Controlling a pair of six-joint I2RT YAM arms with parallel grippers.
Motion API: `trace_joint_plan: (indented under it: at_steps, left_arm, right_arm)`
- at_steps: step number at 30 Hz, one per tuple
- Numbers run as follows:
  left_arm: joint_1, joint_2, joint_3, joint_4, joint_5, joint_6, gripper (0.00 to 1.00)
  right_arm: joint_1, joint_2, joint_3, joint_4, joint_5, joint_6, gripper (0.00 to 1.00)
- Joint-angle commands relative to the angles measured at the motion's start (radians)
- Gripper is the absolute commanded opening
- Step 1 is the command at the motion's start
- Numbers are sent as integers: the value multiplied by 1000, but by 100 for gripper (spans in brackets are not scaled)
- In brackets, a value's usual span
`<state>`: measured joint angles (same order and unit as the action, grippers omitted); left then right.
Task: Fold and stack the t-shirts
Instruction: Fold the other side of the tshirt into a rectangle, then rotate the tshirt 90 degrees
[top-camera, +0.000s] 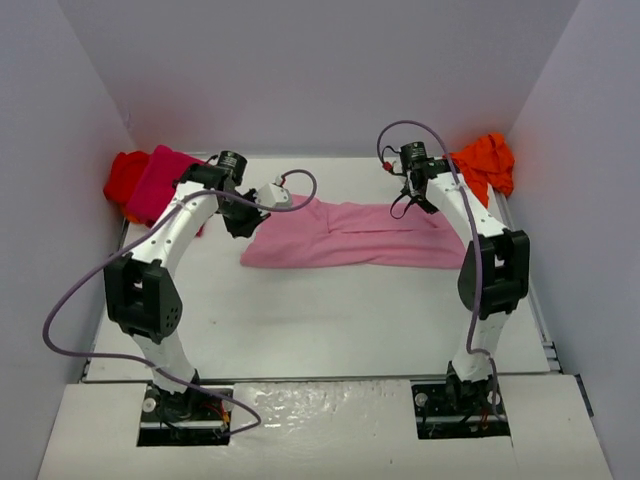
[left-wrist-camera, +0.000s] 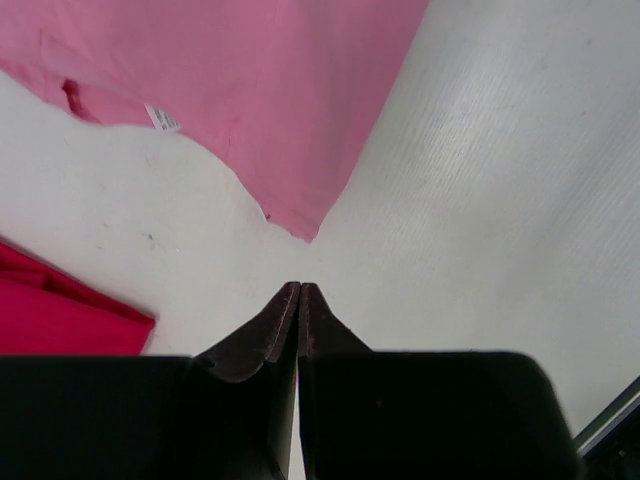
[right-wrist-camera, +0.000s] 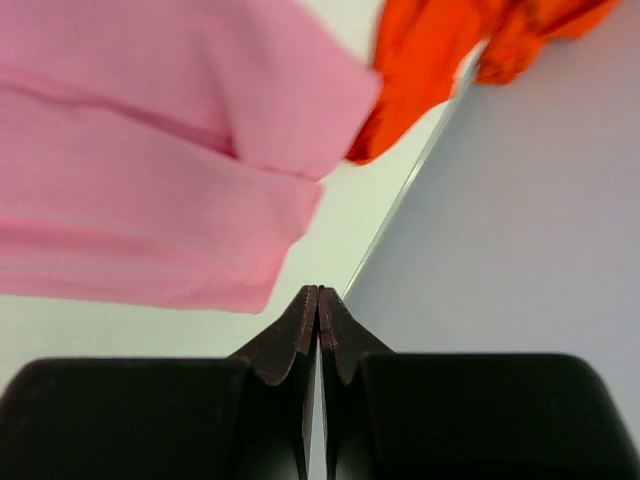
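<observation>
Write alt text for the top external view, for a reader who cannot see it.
A light pink t-shirt lies folded into a long strip across the white table, between the left gripper and right gripper. A magenta t-shirt and red t-shirt are heaped far left, an orange t-shirt far right.

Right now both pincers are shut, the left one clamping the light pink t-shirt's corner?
No. The left pincer is shut on nothing; the light pink t-shirt corner lies just beyond its tips, per the left wrist view. The right pincer is shut too.
</observation>
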<state>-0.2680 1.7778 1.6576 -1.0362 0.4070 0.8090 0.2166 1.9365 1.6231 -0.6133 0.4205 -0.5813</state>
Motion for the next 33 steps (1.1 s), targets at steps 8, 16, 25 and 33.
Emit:
trace_joint_plan:
  at_steps: [8, 16, 25, 33]
  left_arm:
    - [-183, 180, 138, 34, -7, -113, 0]
    - [-197, 276, 70, 33, -6, -101, 0]
    - [-125, 433, 134, 11, -36, -138, 0]
    - [-48, 593, 415, -59, -40, -319, 0]
  right_arm:
    - [-95, 126, 188, -11, -39, 25, 0]
    - [-126, 266, 253, 18, -105, 35, 0]
    - [-114, 351, 203, -107, -122, -39, 0]
    - [24, 220, -173, -145, -129, -82, 0]
